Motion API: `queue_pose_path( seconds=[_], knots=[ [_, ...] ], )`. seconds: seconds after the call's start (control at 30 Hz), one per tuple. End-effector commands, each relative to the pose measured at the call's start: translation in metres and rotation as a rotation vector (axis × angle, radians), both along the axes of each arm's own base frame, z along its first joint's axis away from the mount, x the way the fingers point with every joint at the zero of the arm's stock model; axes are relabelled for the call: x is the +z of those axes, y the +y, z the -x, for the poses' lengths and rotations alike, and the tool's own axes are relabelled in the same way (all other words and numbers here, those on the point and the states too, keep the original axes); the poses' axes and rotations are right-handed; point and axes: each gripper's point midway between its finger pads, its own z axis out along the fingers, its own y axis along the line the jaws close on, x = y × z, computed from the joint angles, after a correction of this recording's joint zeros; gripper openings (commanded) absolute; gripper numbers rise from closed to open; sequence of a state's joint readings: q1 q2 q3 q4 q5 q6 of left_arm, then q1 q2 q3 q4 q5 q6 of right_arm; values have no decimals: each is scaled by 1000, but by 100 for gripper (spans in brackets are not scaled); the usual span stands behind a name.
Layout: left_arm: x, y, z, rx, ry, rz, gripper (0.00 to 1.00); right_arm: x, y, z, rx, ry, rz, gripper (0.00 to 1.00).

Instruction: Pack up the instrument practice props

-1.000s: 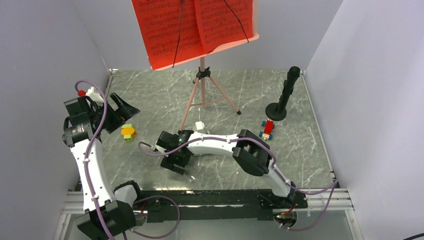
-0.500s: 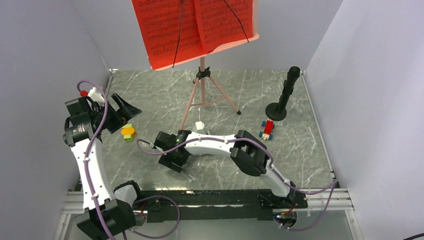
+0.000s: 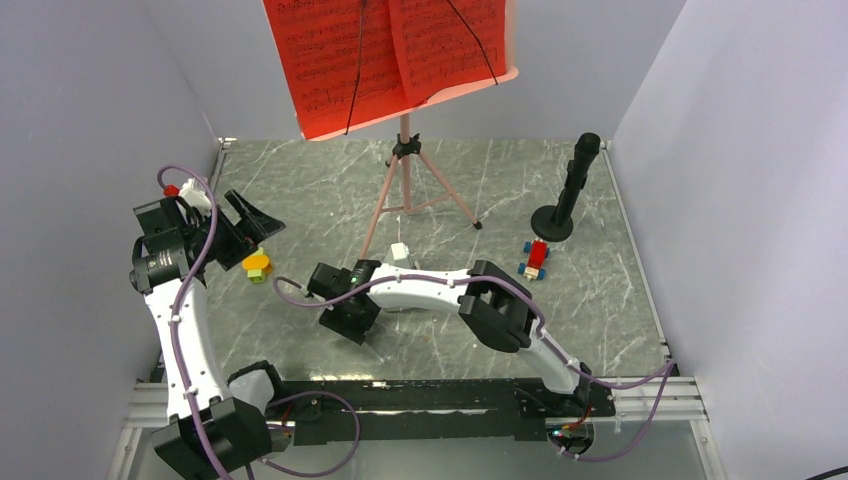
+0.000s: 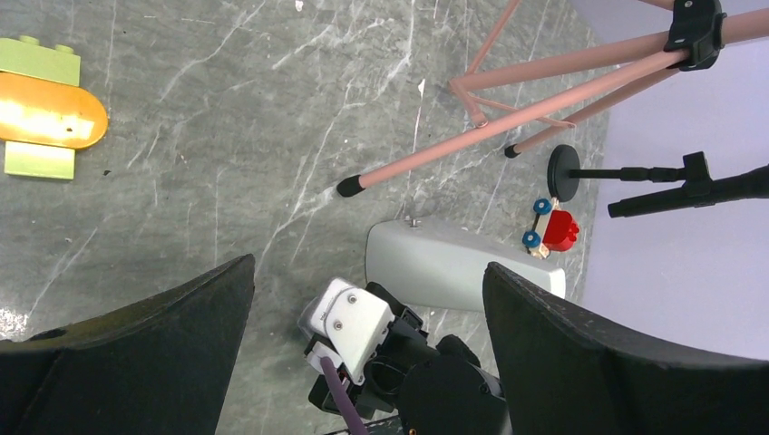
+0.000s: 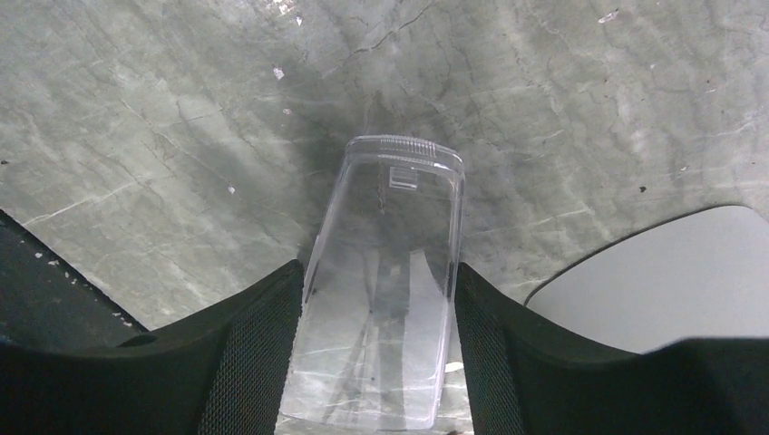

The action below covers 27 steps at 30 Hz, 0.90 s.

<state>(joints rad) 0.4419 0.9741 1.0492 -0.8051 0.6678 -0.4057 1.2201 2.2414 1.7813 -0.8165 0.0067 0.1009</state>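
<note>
My right gripper (image 5: 376,272) was narrowing onto the clear plastic cover (image 5: 388,227), pads at both sides, on the near side of the pink music stand (image 3: 405,185). The white metronome (image 3: 400,250) lay between them. I judged the cover not yet ready to lift.

The top edge of the overhead view cuts off the red sheet-music pages (image 3: 350,60) and the desk of the pink music stand (image 3: 404,128), and the print is too small to read. The right arm (image 3: 430,290) hides the lower part of the small white metronome (image 3: 400,249). In the right wrist view the clear plastic cover (image 5: 390,227) ends just above the bottom edge between the fingers of the right gripper (image 5: 378,272); whether their pads press it cannot be told.
</note>
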Motion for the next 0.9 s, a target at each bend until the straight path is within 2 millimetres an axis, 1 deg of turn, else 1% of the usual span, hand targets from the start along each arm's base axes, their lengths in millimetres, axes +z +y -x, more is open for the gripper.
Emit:
queue_pose_path(
  seconds=[0.0, 0.07, 0.13, 0.17, 0.23, 0.3, 0.33, 0.43, 0.53, 0.6, 0.63, 0.7, 0.73, 0.8, 0.83, 0.87],
  knots=[
    [9, -2, 2, -11, -45, -6, 99, -19, -6, 16, 32, 78, 53, 61],
    [9, -3, 3, -11, -46, -8, 99, -22, -5, 20, 50, 101, 50, 59],
    [10, -3, 3, -10, -48, -10, 99, -23, -4, 23, 65, 116, 47, 52],
    [10, -2, 4, -8, -50, -13, 99, -24, -4, 23, 74, 120, 47, 46],
    [10, -2, 4, -6, -51, -17, 99, -24, -5, 24, 90, 120, 45, 24],
    [12, -2, 5, -5, -54, -21, 99, -22, -5, 22, 100, 109, 40, 6],
    [13, -1, 5, -3, -55, -25, 99, -19, -4, 21, 110, 101, 33, 0],
    [17, 1, 4, 1, -63, -33, 99, -1, -1, 19, 136, 79, -11, 0],
    [25, -1, 2, -30, -93, -40, 95, 26, 4, 25, 227, 91, -89, 0],
    [30, -3, 0, -58, -116, -46, 94, 55, 5, 26, 267, 93, -166, 0],
    [32, -3, -2, -71, -127, -51, 93, 69, 7, 31, 296, 126, -217, 0],
    [33, -4, -4, -102, -139, -52, 93, 105, 10, 36, 372, 165, -335, 0],
    [33, -4, -6, -113, -145, -56, 92, 122, 11, 34, 400, 165, -383, 0],
    [35, -1, -9, -118, -160, -80, 92, 152, 11, 24, 430, 128, -453, 0],
    [36, 1, -11, -115, -167, -96, 91, 167, 9, 19, 439, 112, -491, 0],
    [38, 3, -12, -120, -178, -113, 91, 181, 6, 8, 435, 94, -533, 0]
  ],
)
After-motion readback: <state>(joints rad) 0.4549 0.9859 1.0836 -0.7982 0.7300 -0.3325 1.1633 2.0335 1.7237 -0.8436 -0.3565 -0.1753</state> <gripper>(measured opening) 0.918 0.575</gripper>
